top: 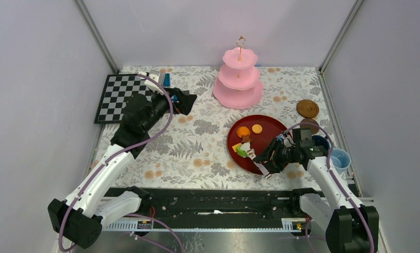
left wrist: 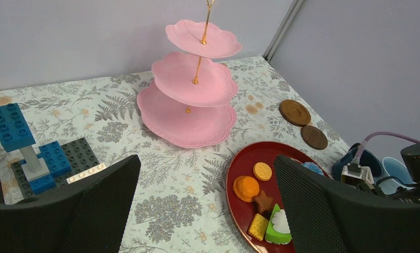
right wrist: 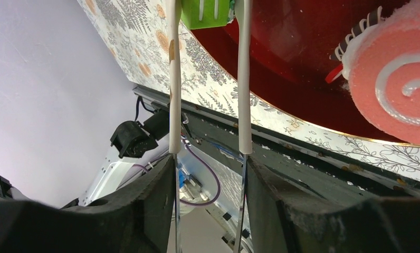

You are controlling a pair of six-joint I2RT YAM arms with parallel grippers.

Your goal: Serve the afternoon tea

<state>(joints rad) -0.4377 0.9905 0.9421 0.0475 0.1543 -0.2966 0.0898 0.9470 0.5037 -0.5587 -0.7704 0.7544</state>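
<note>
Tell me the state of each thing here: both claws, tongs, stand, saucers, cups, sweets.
Left claw: open, empty.
Right claw: shut on the white tongs.
White tongs: tips astride the green cake piece.
Pink stand: upright, all tiers bare.
Saucers: flat, no cups on them.
Blue cups: upright, off the saucers.
Sweets: lying on the red tray.

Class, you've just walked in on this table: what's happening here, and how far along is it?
The right gripper holds white tongs, whose tips straddle a green cake piece on the dark red tray, beside biscuits and a pink swirl roll. The left gripper hangs open above the table, holding nothing. The pink three-tier stand is empty, so no sweets have been served yet; two brown saucers lie bare near the blue cups.
</note>
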